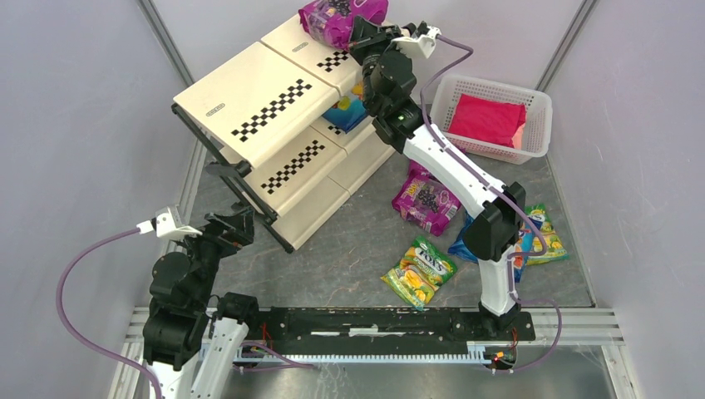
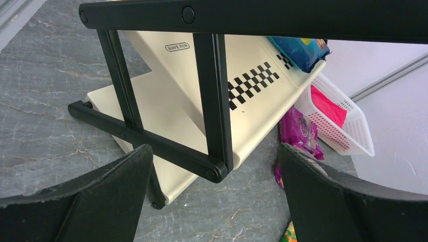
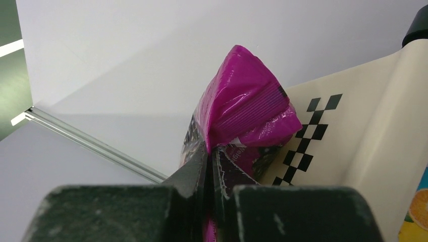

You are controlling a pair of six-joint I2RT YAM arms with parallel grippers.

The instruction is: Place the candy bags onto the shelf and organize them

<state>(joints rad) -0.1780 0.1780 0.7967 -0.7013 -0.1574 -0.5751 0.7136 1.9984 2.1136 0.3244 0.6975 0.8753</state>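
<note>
The right gripper (image 3: 209, 154) is clenched on an edge of the magenta candy bag (image 3: 245, 108), which looks light, soft and slippery, best pinched at its seam.

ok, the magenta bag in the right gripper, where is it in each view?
Top external: top centre, held magenta bag in the right gripper at the shelf's top tier.
Left wrist: not in it; the floor magenta bag there is another one.
Right wrist: centre, pinched between the fingers.
Shared landmark: the shelf's checkered strips.
</note>
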